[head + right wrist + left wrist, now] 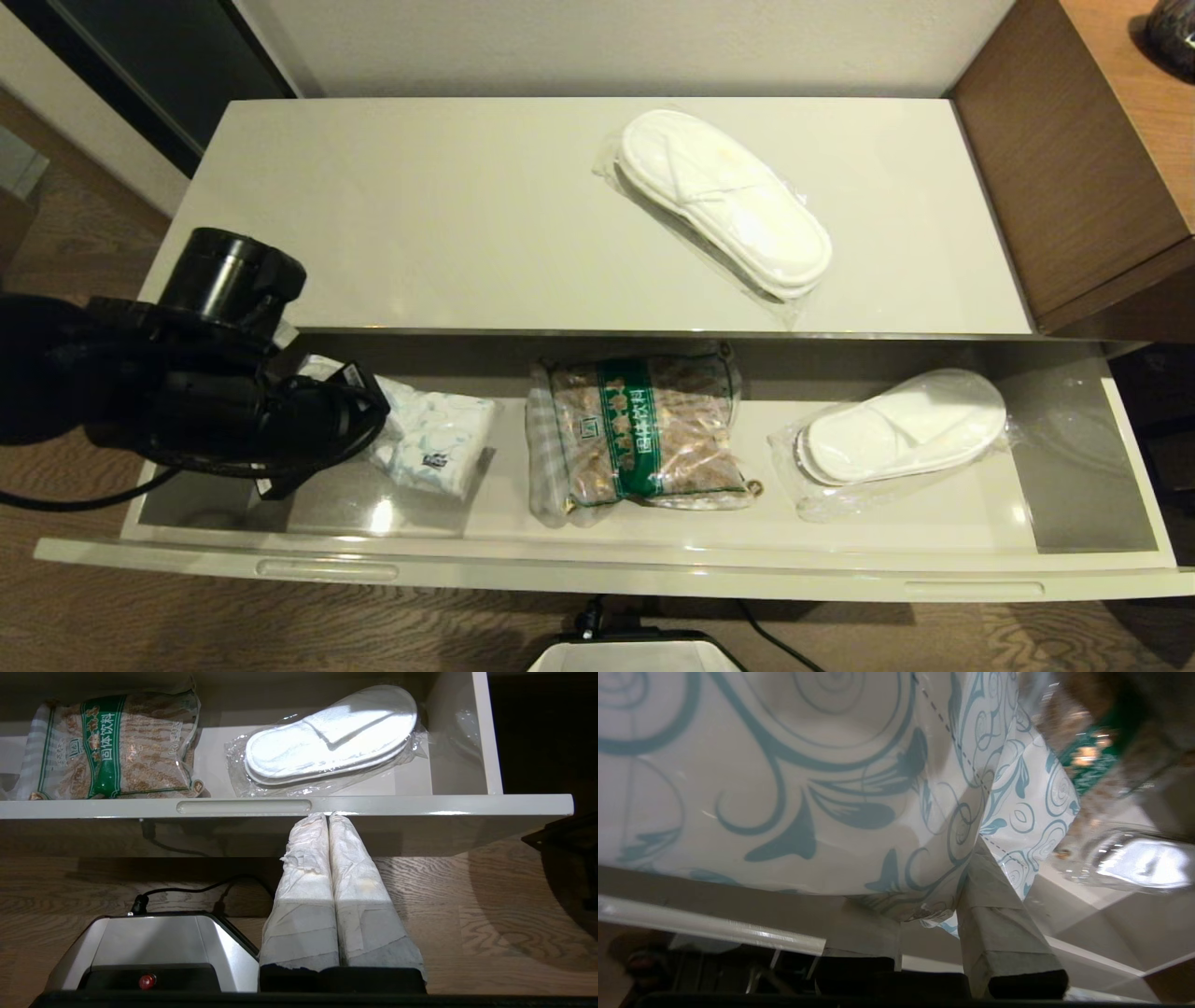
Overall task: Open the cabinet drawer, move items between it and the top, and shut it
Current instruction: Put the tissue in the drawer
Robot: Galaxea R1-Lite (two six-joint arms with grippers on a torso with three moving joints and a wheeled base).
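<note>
The cabinet drawer (653, 565) stands pulled out below the top (420, 205). At the drawer's left end my left gripper (373, 425) is shut on an edge of the white-and-blue tissue pack (439, 443). In the left wrist view the pack (761, 765) fills the frame, pinched in the gripper (934, 882). A brown snack bag (644, 434) lies mid-drawer, with wrapped white slippers (901, 425) to its right. Another wrapped pair (724, 201) lies on the top. My right gripper (327, 816) is shut and empty, just below the drawer front (420, 805).
A taller brown wooden unit (1074, 168) borders the top on the right. My own base (154, 942) with a black cable sits on the wooden floor (467, 896) under the drawer front. A wall closes off the back.
</note>
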